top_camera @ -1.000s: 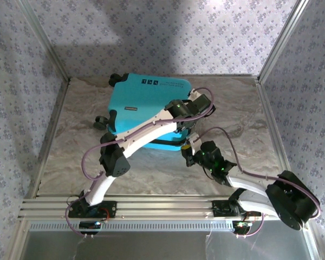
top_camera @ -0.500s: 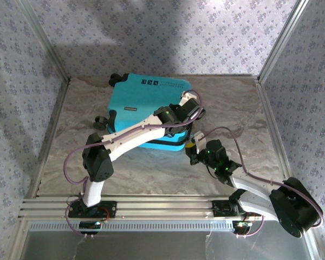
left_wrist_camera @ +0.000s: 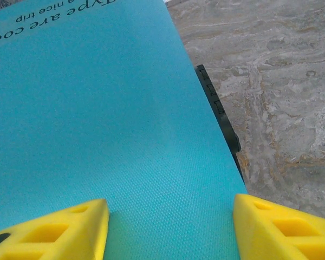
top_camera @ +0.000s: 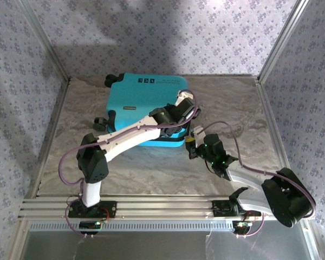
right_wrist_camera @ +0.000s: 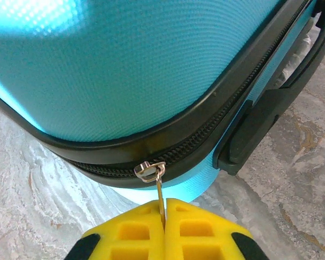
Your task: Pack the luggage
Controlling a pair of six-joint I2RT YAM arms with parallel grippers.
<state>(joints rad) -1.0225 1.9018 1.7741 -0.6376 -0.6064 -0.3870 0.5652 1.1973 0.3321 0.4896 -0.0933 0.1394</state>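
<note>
Turquoise hard-shell suitcase [top_camera: 143,100] lies flat, lid up, on the marble-pattern tabletop [top_camera: 233,103]. Looks late-stage: shell closed, zipping underway, remaining zip run can't be told. Right gripper [right_wrist_camera: 163,208] sits at the suitcase's near-right corner, fingers pinched on the silver metal zipper pull [right_wrist_camera: 160,189]. Left gripper [left_wrist_camera: 170,208] is over the suitcase lid, fingers wide, empty. Versus 1 s ago: the suitcase has nudged left, and the left gripper has drawn back from past its right edge.

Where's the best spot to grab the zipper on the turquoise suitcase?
Grip the thin metal pull tab sticking out from the slider at the rounded corner of the luggage. Come from outside that corner, pinching its flat faces, as the right hand does.
</note>
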